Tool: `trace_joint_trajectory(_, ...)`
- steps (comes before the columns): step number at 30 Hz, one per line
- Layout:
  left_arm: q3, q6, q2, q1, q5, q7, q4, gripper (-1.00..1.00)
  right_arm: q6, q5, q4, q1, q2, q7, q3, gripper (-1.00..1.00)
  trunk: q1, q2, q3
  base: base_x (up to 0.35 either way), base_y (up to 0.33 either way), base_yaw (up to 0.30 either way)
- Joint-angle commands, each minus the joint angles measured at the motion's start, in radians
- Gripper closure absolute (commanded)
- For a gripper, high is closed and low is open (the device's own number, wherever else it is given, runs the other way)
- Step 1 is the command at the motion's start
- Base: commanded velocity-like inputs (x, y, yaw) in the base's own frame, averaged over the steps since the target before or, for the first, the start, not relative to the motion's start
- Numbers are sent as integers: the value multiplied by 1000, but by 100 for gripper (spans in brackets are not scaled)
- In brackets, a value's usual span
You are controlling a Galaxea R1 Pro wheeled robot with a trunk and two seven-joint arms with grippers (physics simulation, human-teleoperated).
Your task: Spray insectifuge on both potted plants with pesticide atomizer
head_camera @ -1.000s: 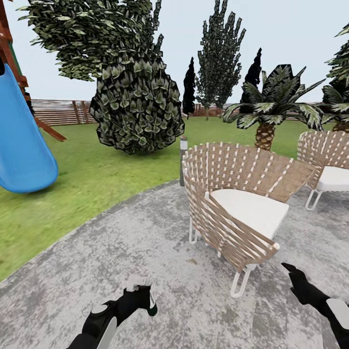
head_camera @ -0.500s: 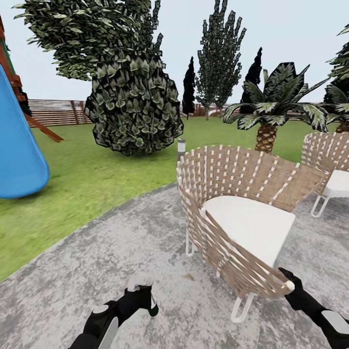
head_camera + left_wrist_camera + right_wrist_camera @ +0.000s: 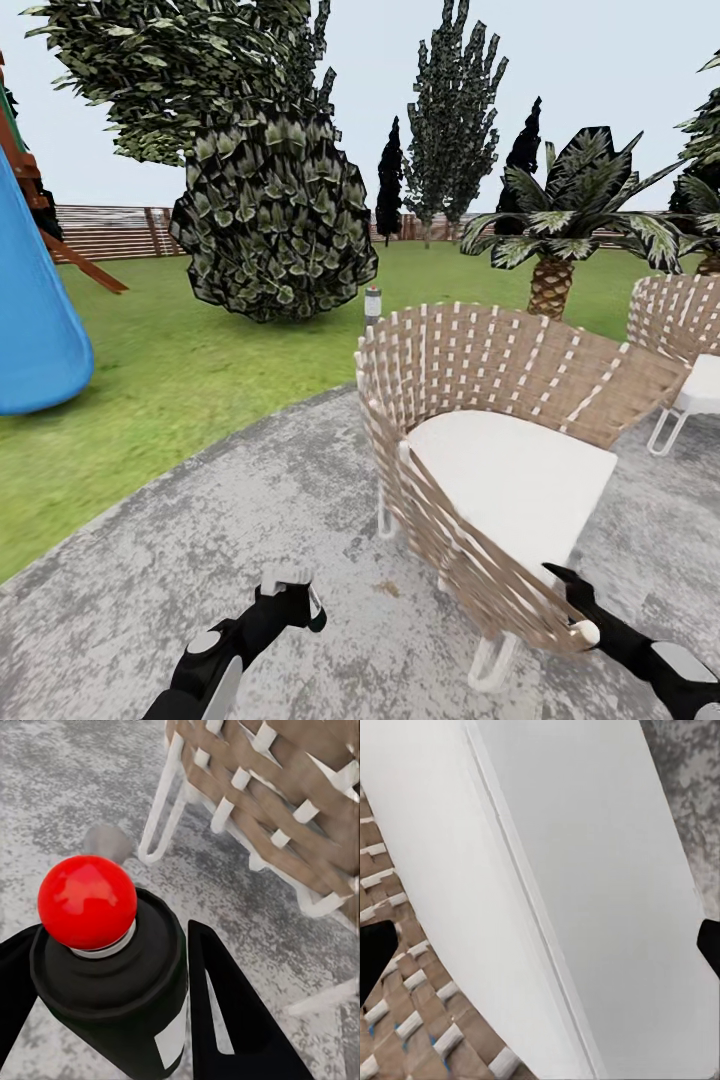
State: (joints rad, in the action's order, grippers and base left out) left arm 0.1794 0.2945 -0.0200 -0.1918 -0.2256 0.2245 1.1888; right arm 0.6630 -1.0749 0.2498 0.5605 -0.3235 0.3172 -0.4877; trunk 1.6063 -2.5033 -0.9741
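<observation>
My left gripper (image 3: 292, 606) (image 3: 112, 997) is shut on the pesticide atomizer (image 3: 287, 585) (image 3: 112, 967), held low over the grey paved circle (image 3: 220, 540) of the garden. In the left wrist view the atomizer is a black bottle with a red ball on top and a pale label, clamped between two black fingers (image 3: 225, 1012). My right gripper (image 3: 563, 582) (image 3: 540, 945) is open, its tips spread wide over the white cushion (image 3: 585, 870) and rim of a wicker chair (image 3: 480, 390). The potted plants are out of view.
A second wicker chair (image 3: 680, 330) stands at the right. Green lawn (image 3: 200, 370) rings the paving, with a blue slide (image 3: 30, 320) at the left, a round dark bush (image 3: 275, 220), a short lamp post (image 3: 373, 303), a palm (image 3: 560, 220) and a slatted fence (image 3: 110, 232).
The whole view has closed in on the near wicker chair and the slide has slipped left, so the camera moved. My right gripper now reaches over the chair's rim. The left grip is unchanged.
</observation>
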Motion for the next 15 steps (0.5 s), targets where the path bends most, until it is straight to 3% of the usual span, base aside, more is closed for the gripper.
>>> trace_joint_trajectory(1, -1, 0, 0, 0, 1, 1, 0, 100, 4, 3, -1, 7, 1, 1, 4, -100, 0, 0, 0, 0, 0, 0)
trace_joint_trajectory(3, -1, 1, 0, 0, 2, 2, 0, 100, 11, 5, 0, 15, 1, 1, 23, -100, 0, 0, 0, 0, 0, 0)
trace_joint_trajectory(9, -2, 3, 2, 0, 2, 2, 0, 100, 22, 6, 1, 54, 8, 5, 176, -100, 0, 0, 0, 0, 0, 0)
trace_joint_trajectory(13, -5, 14, 2, 0, 0, 3, 0, 100, 23, 6, 0, 60, 15, 5, 196, -100, 0, 0, 0, 16, 2, 0)
trace_joint_trajectory(15, -7, 53, 2, 0, 2, 3, 1, 100, 22, 6, -1, 61, 18, 5, 198, -100, 0, 0, 0, 191, 93, 0)
